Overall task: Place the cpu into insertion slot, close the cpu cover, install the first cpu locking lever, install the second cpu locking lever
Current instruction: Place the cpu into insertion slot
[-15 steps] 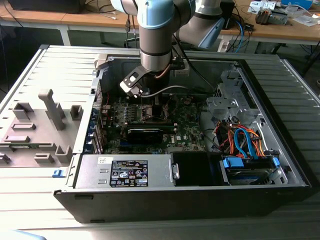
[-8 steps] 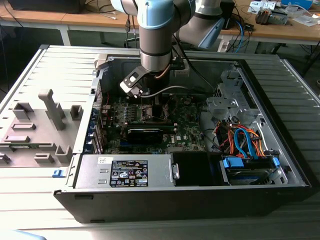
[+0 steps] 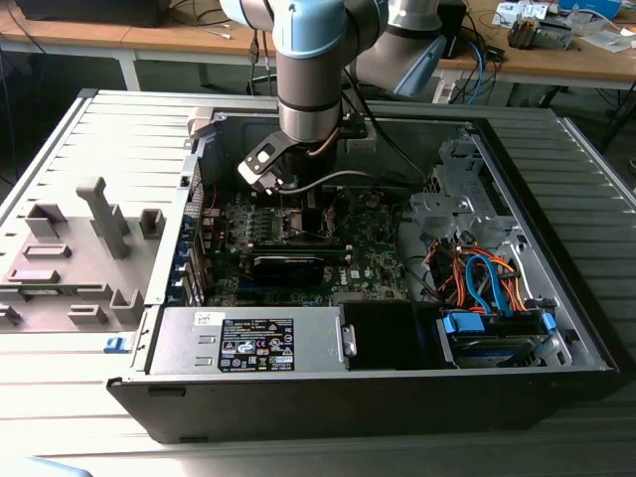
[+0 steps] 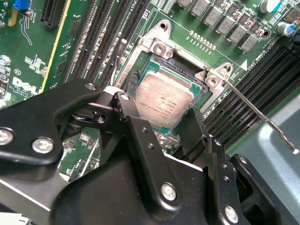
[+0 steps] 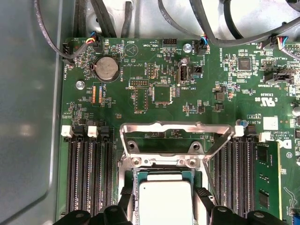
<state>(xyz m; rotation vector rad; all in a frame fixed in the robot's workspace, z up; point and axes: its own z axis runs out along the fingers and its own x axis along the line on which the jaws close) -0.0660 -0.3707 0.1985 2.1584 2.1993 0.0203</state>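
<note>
Raised cpu cover (image 5: 176, 126), lever (image 4: 255, 112) beside cpu (image 4: 161, 104).

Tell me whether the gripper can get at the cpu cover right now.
Probably yes. The cpu cover stands raised open just beyond the gripper, which sits at the cpu; nothing lies between them.

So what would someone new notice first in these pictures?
Probably the silvery cpu seated in the insertion slot, mid green motherboard, with the black gripper poised right at it. Then the cpu cover, standing open at the slot's edge in the first wrist view, and in the exterior view the blue-jointed arm reaching down into the open computer case.
</note>
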